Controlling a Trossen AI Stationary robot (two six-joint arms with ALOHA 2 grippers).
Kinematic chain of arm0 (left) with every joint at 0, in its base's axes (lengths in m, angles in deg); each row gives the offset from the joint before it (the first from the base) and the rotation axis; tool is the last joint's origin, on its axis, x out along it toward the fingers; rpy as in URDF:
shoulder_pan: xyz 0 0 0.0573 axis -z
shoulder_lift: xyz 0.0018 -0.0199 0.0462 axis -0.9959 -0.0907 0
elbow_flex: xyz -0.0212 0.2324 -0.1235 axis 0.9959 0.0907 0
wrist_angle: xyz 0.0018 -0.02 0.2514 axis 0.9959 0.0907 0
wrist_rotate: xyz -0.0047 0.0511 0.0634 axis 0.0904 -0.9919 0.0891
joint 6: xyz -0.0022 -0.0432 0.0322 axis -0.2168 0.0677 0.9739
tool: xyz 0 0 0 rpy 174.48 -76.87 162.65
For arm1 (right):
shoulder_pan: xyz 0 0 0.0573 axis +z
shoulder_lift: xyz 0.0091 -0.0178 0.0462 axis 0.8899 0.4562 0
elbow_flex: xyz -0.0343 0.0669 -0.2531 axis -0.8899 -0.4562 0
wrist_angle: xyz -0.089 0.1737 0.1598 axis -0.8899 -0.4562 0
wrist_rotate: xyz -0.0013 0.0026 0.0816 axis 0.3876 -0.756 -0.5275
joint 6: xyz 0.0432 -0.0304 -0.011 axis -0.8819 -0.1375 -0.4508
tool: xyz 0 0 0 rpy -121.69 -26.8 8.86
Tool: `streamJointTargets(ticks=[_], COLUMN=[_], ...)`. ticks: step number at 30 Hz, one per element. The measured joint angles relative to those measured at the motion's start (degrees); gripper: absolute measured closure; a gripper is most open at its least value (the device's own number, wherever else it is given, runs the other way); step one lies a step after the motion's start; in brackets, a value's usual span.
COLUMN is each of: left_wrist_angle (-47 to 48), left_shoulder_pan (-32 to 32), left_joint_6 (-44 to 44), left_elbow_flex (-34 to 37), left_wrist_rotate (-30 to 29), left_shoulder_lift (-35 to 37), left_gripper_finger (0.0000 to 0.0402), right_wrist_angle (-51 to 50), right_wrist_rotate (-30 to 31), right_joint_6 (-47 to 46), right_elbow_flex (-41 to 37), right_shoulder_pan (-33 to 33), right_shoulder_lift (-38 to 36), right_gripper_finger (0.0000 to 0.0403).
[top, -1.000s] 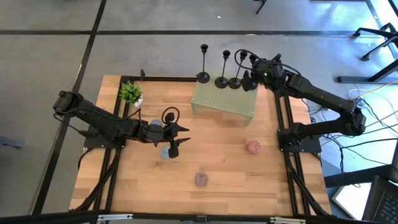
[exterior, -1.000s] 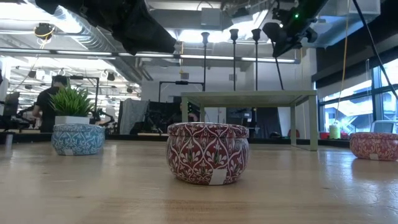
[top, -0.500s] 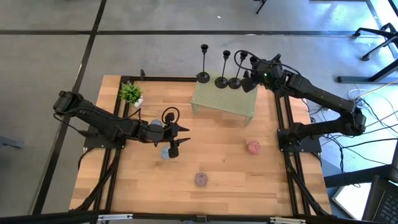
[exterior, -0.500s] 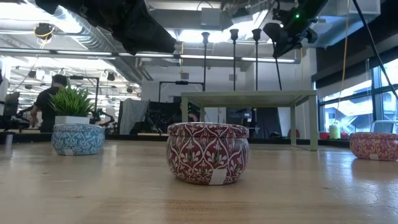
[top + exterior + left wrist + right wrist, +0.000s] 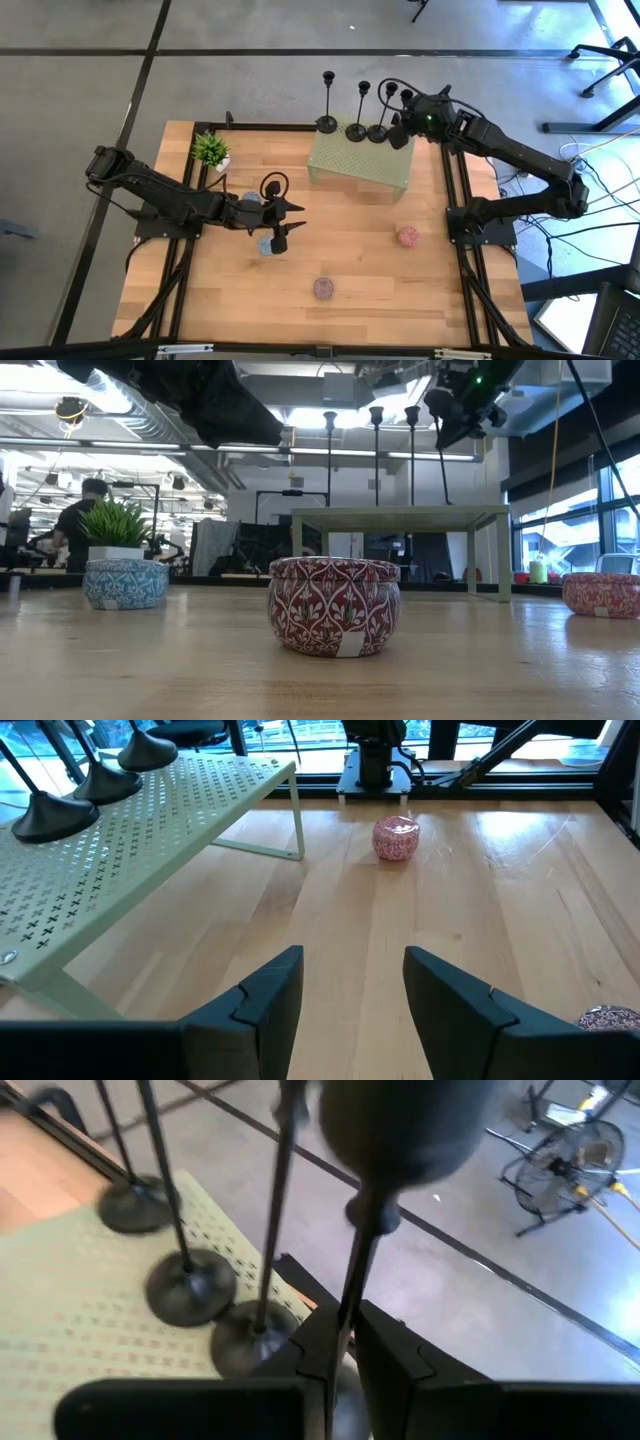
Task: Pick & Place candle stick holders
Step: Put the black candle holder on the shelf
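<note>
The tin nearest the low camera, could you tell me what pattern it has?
The tin has a red-and-white ornate floral pattern, clearest in the low view.

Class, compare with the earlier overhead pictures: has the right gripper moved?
Yes, slightly. The right gripper, shut on a candle stick holder, has shifted a little.

Three black candle stick holders upright in a row; fourth pincer-held.
</note>
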State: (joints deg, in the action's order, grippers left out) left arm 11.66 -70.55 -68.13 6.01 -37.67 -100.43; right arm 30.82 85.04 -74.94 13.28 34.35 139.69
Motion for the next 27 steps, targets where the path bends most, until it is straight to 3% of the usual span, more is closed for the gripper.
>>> streamJointTargets(ticks=[27], left_wrist_angle=[0.00], left_shoulder_pan=[0.02], left_joint_6=[-0.57], left_elbow_flex=[0.00], left_wrist_rotate=[0.07], left_shoulder_lift=[0.00], left_gripper_finger=[0.0231], right_wrist_angle=[-7.82], right_wrist_rotate=[1.61], right_joint_6=[-1.27], right_elbow_flex=[1.51], right_shoulder_pan=[0.00], right_shoulder_lift=[-0.09], right_gripper_finger=[0.0363])
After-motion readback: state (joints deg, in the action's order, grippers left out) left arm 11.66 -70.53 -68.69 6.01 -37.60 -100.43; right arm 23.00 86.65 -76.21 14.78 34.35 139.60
